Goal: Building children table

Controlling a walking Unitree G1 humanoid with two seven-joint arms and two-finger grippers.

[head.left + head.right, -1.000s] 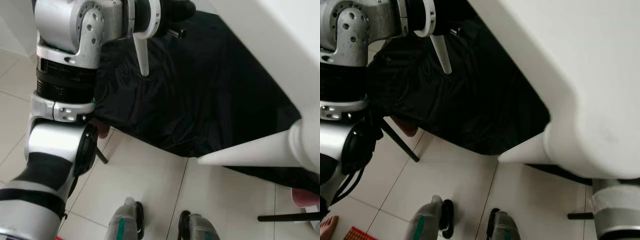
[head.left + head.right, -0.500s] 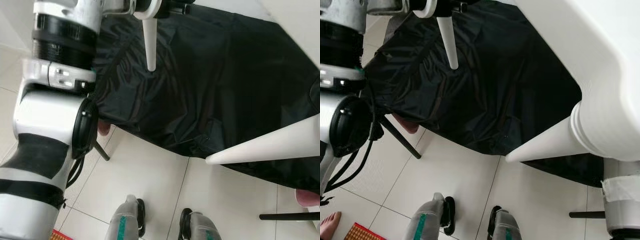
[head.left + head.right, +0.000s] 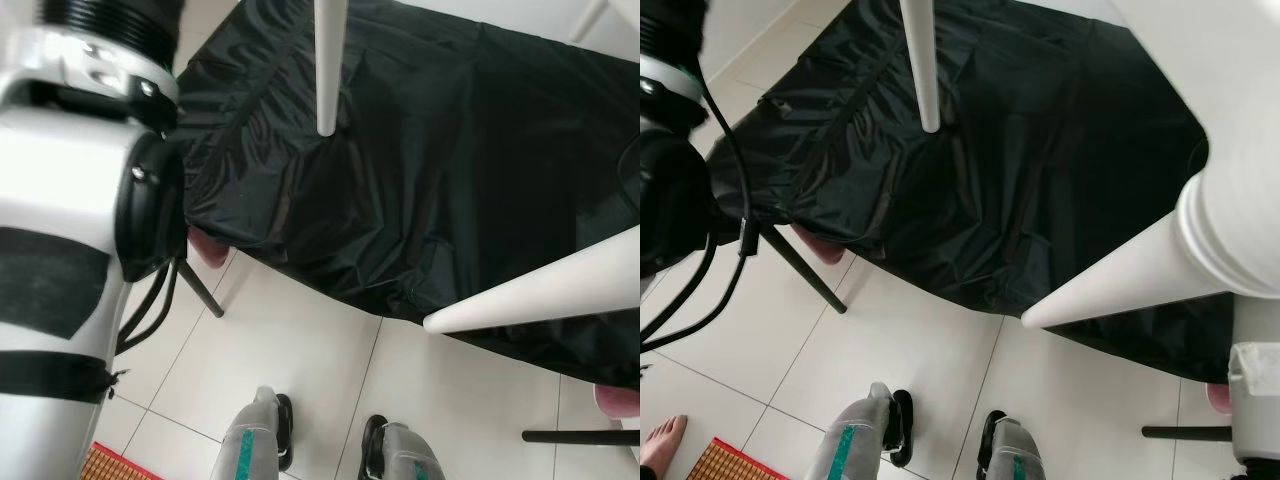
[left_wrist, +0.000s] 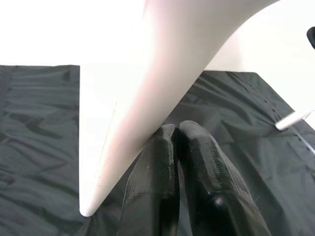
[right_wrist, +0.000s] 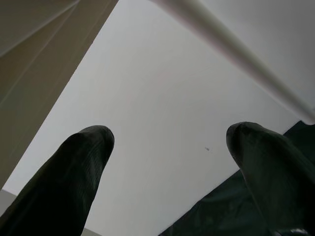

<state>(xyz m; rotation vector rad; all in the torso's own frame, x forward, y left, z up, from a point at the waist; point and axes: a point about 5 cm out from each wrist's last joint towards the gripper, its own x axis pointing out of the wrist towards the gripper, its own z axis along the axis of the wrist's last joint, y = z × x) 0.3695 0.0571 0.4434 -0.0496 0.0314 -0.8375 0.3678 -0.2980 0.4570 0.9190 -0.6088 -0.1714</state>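
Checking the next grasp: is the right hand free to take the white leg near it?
No, it is helping to hold up the white table. The right hand is open against the tabletop, and the leg hangs over the black cloth with nothing around it.

Desk top: a black cloth [image 3: 440, 170] drapes the whole desk, its surface open between the two white legs.
Upper obstacle: a white tapered table leg [image 3: 328, 70] hangs tip-down over the cloth's left part.
Right obstacle: a second white table leg [image 3: 540, 295] slants across the cloth's near right edge.
Left side: the robot's silver left arm [image 3: 70, 240] fills this flank.
Floor: pale tiles [image 3: 930, 340] lie open up to the robot's feet [image 3: 940, 445].
Under the desk: a thin black desk strut [image 3: 805, 272] angles down to the tiles.
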